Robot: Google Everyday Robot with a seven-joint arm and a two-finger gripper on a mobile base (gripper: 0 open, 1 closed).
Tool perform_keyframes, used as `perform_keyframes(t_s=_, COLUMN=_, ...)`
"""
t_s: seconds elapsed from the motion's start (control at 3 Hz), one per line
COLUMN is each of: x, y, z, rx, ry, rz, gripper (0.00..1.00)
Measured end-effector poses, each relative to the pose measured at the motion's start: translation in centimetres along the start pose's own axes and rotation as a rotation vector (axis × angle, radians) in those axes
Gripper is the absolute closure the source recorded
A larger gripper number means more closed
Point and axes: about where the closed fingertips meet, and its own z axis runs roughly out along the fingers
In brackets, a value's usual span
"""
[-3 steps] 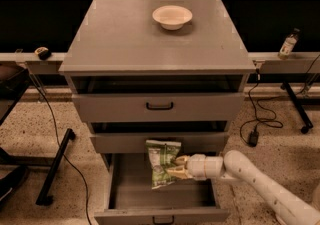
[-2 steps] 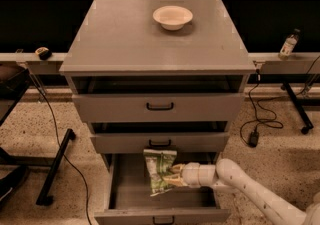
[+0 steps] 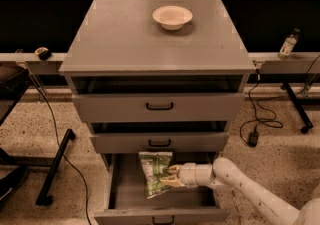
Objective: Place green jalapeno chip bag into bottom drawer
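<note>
- green jalapeno chip bag (image 3: 155, 174): inside the outline of the bottom drawer (image 3: 114, 189), left-centre of the tray, long side running front to back, top end up near the middle drawer (image 3: 200, 142)
- can't tell if the bag rests on the drawer floor or hangs just above it
- gripper (image 3: 170, 176): down in the bottom drawer, at the bag's right edge; its two fingers (image 3: 173, 169) are pinched onto that edge (bag is held, nothing else in the grasp)
- arm (image 3: 240, 184): white, reaches in from the lower right corner, wrist roughly level across the drawer's right half
- bottom drawer pulled well out, black handle on its front at the lower edge of the view
- middle drawer and top drawer (image 3: 115, 107) each pulled out a little, dark gap above each
- cabinet top (image 3: 125, 34): grey, with a white bowl (image 3: 172, 17) upright near the back, right of centre
- small bottle (image 3: 288, 45) on the ledge to the right of the cabinet, well apart from the arm
- cables on the speckled floor either side
</note>
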Motion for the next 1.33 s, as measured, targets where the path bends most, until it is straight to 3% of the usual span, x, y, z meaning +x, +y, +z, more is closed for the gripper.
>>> perform_keyframes(t_s=0.33, x=4.4, y=0.3, z=3.1, rx=-0.043, ry=0.060, rz=-0.013, gripper=1.00)
perform_keyframes(t_s=1.0, x=13.8, y=-0.2, z=6.4, rx=0.009, ry=0.100, rz=0.179, gripper=0.99)
perform_keyframes(t_s=1.33, x=13.8, y=-0.3, z=6.4, rx=0.010, ry=0.100, rz=0.179, gripper=0.77)
